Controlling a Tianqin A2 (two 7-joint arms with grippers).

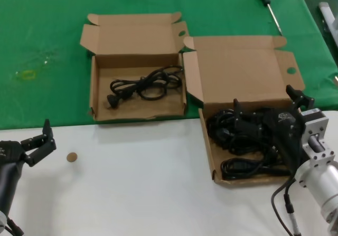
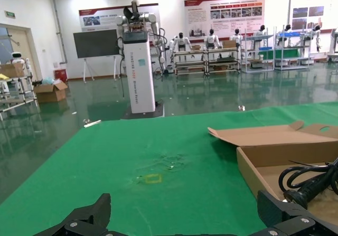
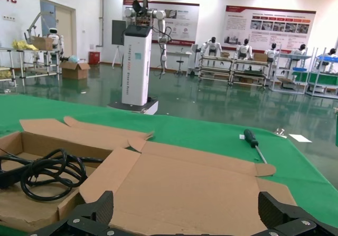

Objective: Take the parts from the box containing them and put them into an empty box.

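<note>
While your right end effector (image 1: 266, 121) hangs spread over the cords (image 1: 243, 135) in the larger box (image 1: 237, 72), your left end effector (image 1: 39, 141) waits spread above the bench (image 1: 137, 183).

Glossy green floor (image 2: 211, 96), white walls with posters (image 3: 269, 27), shelving racks (image 3: 232, 69).

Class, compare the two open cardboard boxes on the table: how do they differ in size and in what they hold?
The smaller box sits on the green cloth and holds a single coiled black power cord; the larger box sits on the white surface and holds a heap of black cords. The larger box has the taller lid panel. The right end effector is over the larger box; none is at the smaller box. Both are brown cardboard, lids open.
</note>
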